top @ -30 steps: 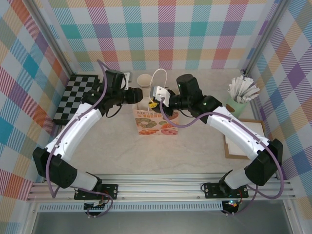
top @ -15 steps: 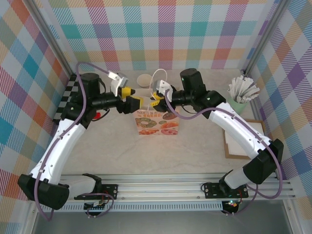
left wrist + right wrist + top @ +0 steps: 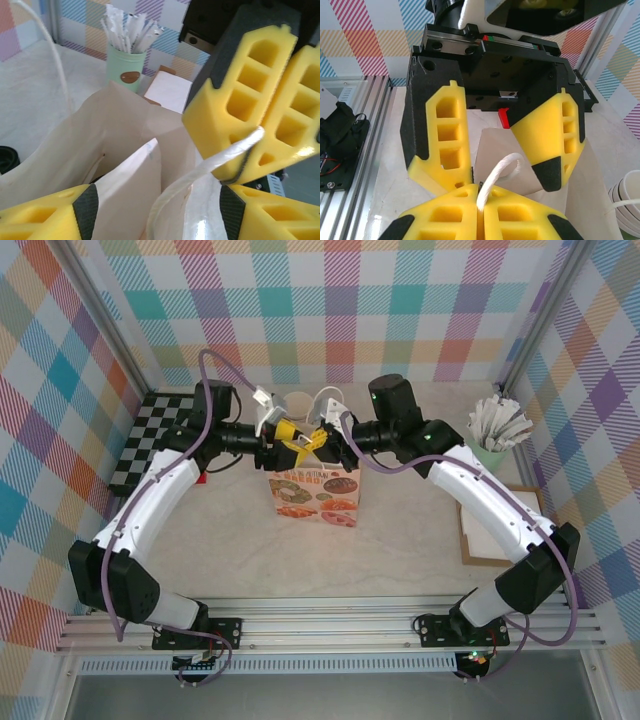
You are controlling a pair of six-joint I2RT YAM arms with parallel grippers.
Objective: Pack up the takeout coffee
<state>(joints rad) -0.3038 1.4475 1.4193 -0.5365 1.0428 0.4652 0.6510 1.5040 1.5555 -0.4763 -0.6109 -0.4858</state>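
Observation:
A paper bag [image 3: 312, 497] printed with doughnuts stands mid-table, and both grippers meet at its top. My right gripper [image 3: 480, 196] is shut on the bag's white rope handle [image 3: 503, 169]; the left wrist view has this gripper [image 3: 245, 165] pinching that handle [image 3: 200, 172]. My left gripper [image 3: 159, 210] is open, its jaws standing either side of the bag's near wall [image 3: 127, 195] and the handle. It faces the right gripper [image 3: 322, 437] from the left [image 3: 288, 432]. The takeout coffee is hidden. A black rounded thing [image 3: 6, 159] lies beside the bag; I cannot tell what it is.
A mint-green cup of white sticks [image 3: 497, 435] stands at the back right, with a flat white board [image 3: 500, 525] in front of it. A checkerboard mat [image 3: 150, 435] lies at the back left. Stacked cream-rimmed cups [image 3: 297, 400] sit just behind the bag.
My left gripper has swung right, up to the bag's mouth, and widened a little. The right gripper has closed on the rope handle. The bag now stands a little nearer and taller.

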